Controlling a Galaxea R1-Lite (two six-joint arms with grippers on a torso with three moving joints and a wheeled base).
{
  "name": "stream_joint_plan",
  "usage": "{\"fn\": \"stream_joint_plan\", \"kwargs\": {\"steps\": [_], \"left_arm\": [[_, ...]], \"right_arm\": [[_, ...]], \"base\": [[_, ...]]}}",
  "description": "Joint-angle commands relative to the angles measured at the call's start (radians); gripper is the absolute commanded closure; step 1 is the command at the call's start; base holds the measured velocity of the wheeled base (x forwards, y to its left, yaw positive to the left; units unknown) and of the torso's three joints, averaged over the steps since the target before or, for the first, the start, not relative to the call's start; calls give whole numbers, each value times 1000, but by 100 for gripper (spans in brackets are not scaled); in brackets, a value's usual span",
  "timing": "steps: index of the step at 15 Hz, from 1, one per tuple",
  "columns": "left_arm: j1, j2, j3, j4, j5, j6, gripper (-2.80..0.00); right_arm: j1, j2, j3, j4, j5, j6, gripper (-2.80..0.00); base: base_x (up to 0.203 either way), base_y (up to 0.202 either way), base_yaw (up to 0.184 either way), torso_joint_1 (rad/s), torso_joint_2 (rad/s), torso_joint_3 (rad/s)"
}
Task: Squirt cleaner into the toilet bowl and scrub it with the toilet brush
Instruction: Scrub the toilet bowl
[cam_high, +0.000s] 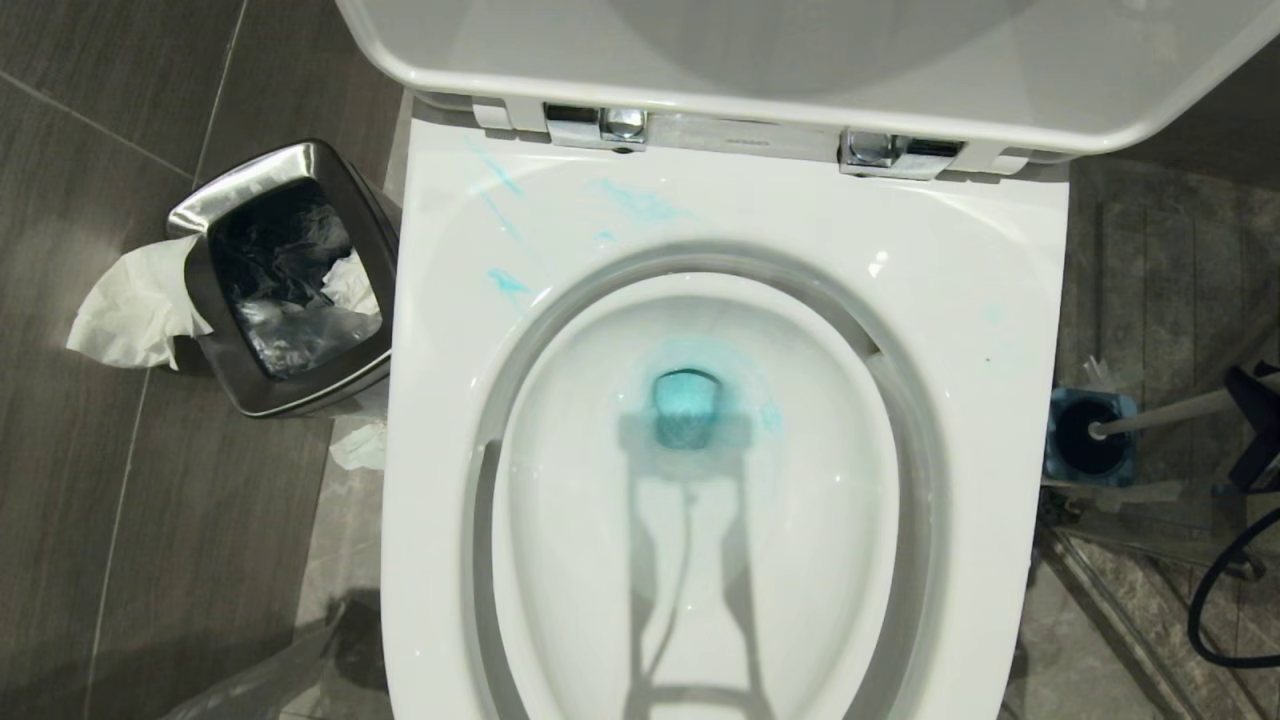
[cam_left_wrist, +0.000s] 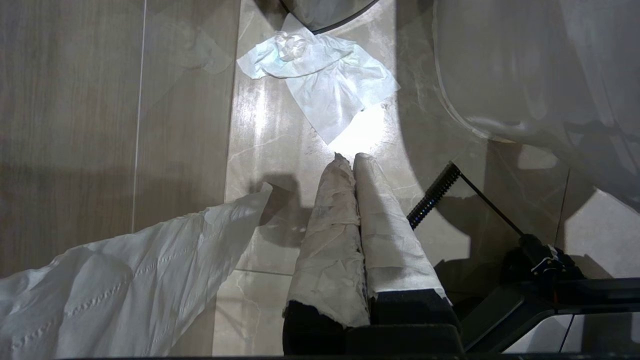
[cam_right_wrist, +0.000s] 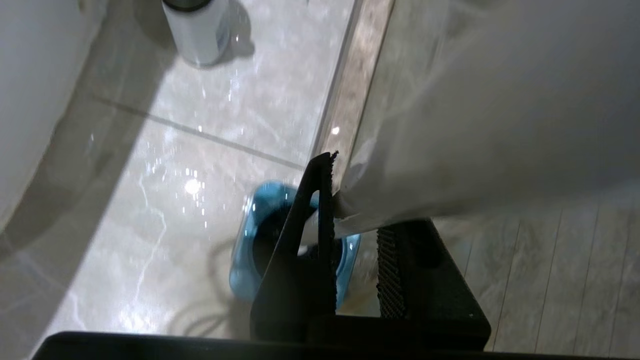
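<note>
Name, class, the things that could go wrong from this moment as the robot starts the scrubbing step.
1. The right gripper clamps the toilet brush handle at a slant, head in the blue holder; lifting may tip the holder.
2. Cleaner streaks the toilet bowl rim; scrubbing only inside would miss it.
3. A wet brush may drip onto the floor.

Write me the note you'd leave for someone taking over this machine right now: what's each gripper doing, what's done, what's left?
Right gripper: shut on the toilet brush handle, beside the toilet's right side; brush head sits in the blue holder.
Left gripper: shut, empty, parked low over the floor near a tissue.
Done: cleaner is in the toilet bowl, with streaks on the rim.
Left: lift the brush out and scrub.
</note>
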Motion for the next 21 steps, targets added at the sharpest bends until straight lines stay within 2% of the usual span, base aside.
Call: {"fn": "stream_joint_plan", "kwargs": {"steps": [1, 3, 8, 10, 15, 21], "left_arm": [[0, 2, 2, 1, 0, 0, 0], [0, 2, 2, -1, 0, 0, 0], [0, 2, 2, 1, 0, 0, 0], [0, 2, 2, -1, 0, 0, 0], [0, 2, 2, -1, 0, 0, 0], [0, 2, 2, 0, 0, 0, 0]], "right_arm": [[0, -43, -3, -11, -1, 0, 0], [0, -67, -13, -10, -5, 12, 0], [-3, -179, -97, 143, -43, 55, 0], [-4, -235, -169, 274, -60, 68, 0], [-4, -403, -357, 721, -93, 115, 0], [0, -497, -574, 1036, -54, 153, 0]], "base": [[0, 0, 0, 0, 0, 0], [0, 0, 0, 0, 0, 0], [0, 0, 0, 0, 0, 0], [0, 0, 0, 0, 0, 0], [0, 0, 0, 0, 0, 0], [0, 0, 0, 0, 0, 0]]}}
